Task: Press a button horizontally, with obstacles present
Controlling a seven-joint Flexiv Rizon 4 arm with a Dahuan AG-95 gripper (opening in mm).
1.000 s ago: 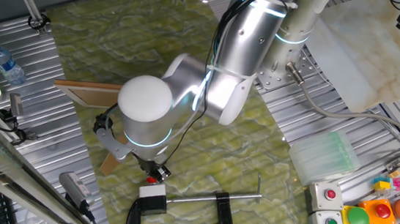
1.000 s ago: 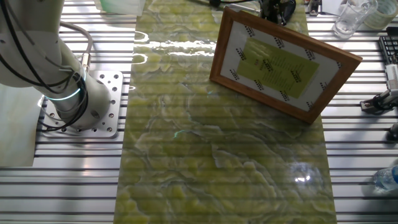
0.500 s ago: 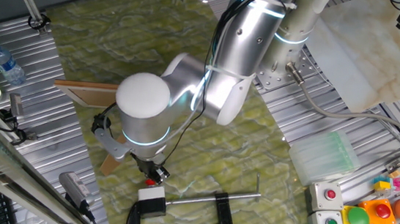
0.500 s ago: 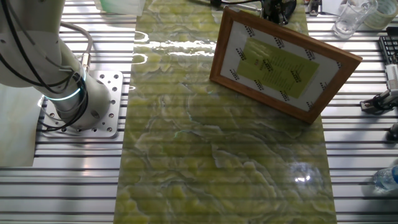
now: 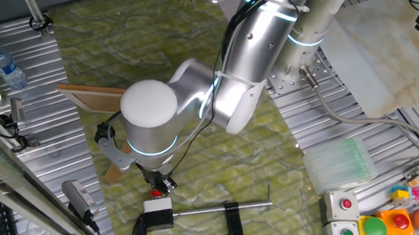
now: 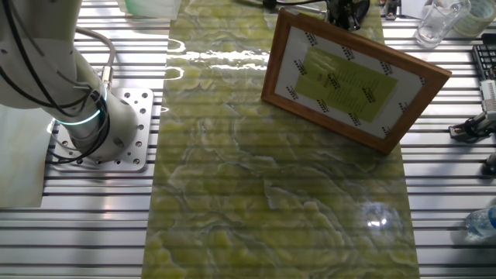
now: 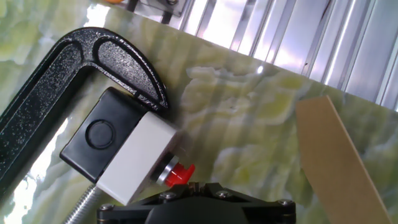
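The button is a tiny red round cap on the end of a small white box with a black base, and it lies on its side. A black C-clamp holds the box. My gripper sits at the bottom edge of the hand view, its fingertips together and touching the red button. In one fixed view the gripper is just above the white box. The wooden board stands behind the arm. The narrower strip lies to the right of the button.
The C-clamp lies at the front of the green marbled mat. Grey button boxes and a green dome button are at the right. A water bottle is at the left. The other fixed view shows the framed board and the arm base.
My hand has edged slightly sideways. The box and the C-clamp have shifted a little toward the lower left.
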